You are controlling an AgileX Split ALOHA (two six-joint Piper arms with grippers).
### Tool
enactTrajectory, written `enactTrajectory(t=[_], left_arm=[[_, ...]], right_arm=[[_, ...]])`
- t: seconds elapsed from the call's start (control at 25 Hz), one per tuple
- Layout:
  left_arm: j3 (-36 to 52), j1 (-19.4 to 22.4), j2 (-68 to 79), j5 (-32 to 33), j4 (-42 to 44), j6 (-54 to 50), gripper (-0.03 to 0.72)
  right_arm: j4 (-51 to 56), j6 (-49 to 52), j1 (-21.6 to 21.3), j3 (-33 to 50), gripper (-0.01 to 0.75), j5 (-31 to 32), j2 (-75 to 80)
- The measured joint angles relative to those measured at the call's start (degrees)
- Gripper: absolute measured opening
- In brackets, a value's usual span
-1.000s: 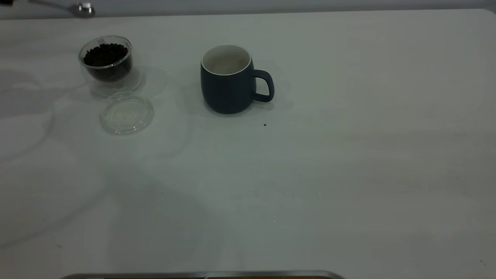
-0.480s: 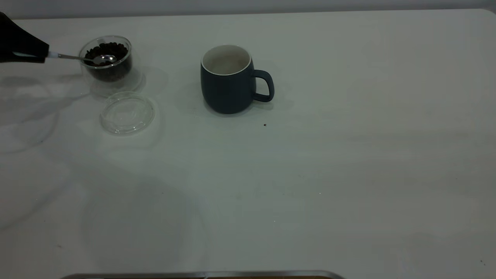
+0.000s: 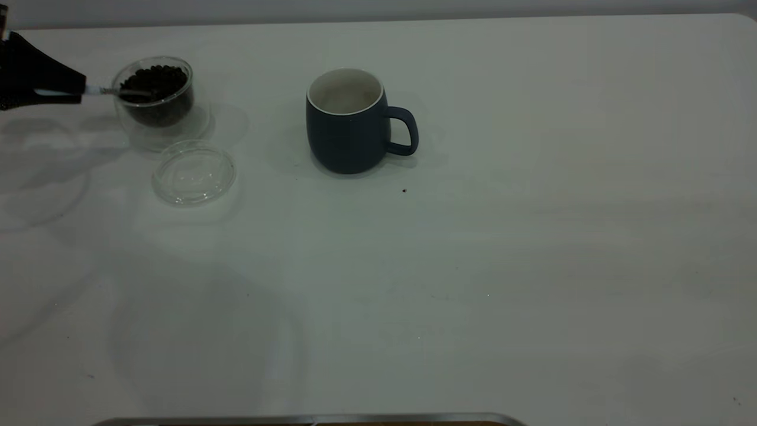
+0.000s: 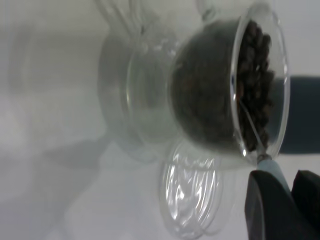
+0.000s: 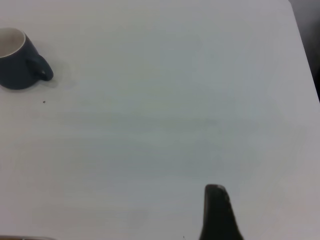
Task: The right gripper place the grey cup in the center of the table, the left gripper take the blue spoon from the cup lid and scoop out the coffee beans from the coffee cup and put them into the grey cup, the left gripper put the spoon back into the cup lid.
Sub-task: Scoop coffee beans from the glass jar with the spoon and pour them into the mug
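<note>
At the upper left of the frame, the left gripper pinches the blue spoon, its bowl down among the coffee beans in the coffee cup. The grey cup already stands mid-table, looking empty, the cup lid bare: scooping, tipping and returning the spoon remain. Only 1 finger of the right gripper shows, so I cannot tell its state.

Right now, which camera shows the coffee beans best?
The left wrist view: the coffee beans fill the tilted glass cup up close. The exterior view shows them small and far; the right wrist view shows none.
</note>
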Motion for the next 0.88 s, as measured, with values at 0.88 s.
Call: enactTrajectory(t=[0.88], left_arm=[[0.0,3.41,0.48,6.86,-1.69,-1.29,0.124]], right_arm=[[0.0,0.0,0.0,0.0,0.53,0.0,0.0]])
